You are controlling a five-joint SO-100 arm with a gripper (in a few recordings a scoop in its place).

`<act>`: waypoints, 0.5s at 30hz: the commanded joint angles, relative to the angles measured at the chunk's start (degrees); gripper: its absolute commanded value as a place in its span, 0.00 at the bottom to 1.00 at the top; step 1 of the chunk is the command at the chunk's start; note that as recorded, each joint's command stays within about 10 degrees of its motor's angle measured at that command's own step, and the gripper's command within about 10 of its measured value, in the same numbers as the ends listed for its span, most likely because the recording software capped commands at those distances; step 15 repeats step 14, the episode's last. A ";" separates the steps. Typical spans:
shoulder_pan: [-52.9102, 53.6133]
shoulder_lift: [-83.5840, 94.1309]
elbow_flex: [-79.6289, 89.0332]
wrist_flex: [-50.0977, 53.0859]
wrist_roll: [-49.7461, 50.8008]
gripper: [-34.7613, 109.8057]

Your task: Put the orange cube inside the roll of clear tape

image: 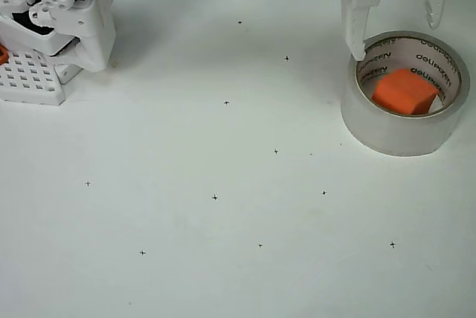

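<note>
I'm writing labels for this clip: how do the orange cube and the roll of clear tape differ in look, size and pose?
The orange cube is solid, opaque and bright orange; the roll of clear tape is a hollow ring, greyish and translucent, with a whitish printed core. The cube is smaller and sits inside the roll's hole, while the roll encloses it. The cube has flat faces and sharp edges; the roll is round. Both rest on the white table.

Orange cube [404, 92] sits inside the roll of clear tape [394, 131] on the white table [223, 184]. My gripper [396, 39] hangs spread above its rim.
</note>
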State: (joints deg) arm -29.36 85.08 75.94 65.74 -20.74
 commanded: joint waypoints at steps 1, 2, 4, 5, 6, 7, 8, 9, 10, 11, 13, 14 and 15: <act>-0.44 2.37 -4.31 0.88 -1.05 0.51; -0.44 2.37 -4.39 0.88 -1.14 0.51; -0.35 2.37 -4.39 0.88 -1.14 0.51; -0.26 2.37 -4.39 0.88 -1.23 0.51; -0.18 2.37 -4.39 0.88 -1.41 0.51; -0.09 2.37 -4.39 0.88 -1.58 0.51; -0.09 2.37 -4.39 0.88 -1.67 0.51; 0.00 2.37 -4.39 0.88 -1.85 0.51; 0.09 2.37 -4.39 0.88 -1.85 0.51; 0.09 2.37 -4.39 0.88 -1.93 0.51; 0.18 2.37 -4.39 0.88 -2.11 0.51; 0.18 2.37 -4.39 0.88 -2.20 0.51; 0.18 2.37 -4.39 0.88 -2.20 0.51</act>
